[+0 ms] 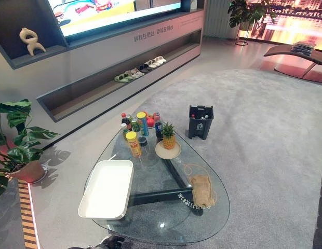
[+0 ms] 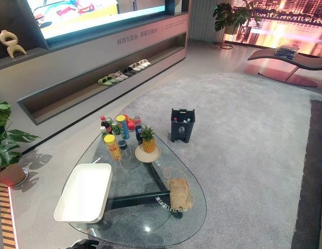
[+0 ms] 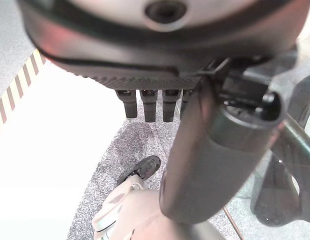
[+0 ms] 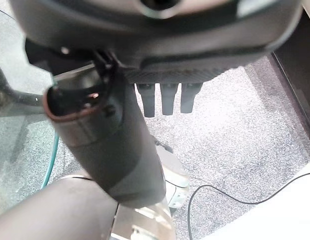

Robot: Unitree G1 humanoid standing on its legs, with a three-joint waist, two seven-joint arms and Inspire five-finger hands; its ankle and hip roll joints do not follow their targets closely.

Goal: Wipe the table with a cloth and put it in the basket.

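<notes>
A tan cloth lies flat on the right side of the glass table, with a thin cord looped round it. A white rectangular basket rests on the table's left side with nothing in it. My left hand hangs low beside the table over grey carpet, fingers straight and holding nothing. My right hand hangs the same way over the carpet by the table's edge, fingers straight and bare. Both hands are well apart from the cloth.
Several bottles and cans crowd the table's far end beside a pineapple on a plate. A dark bin stands on the carpet beyond the table. A potted plant is at the left.
</notes>
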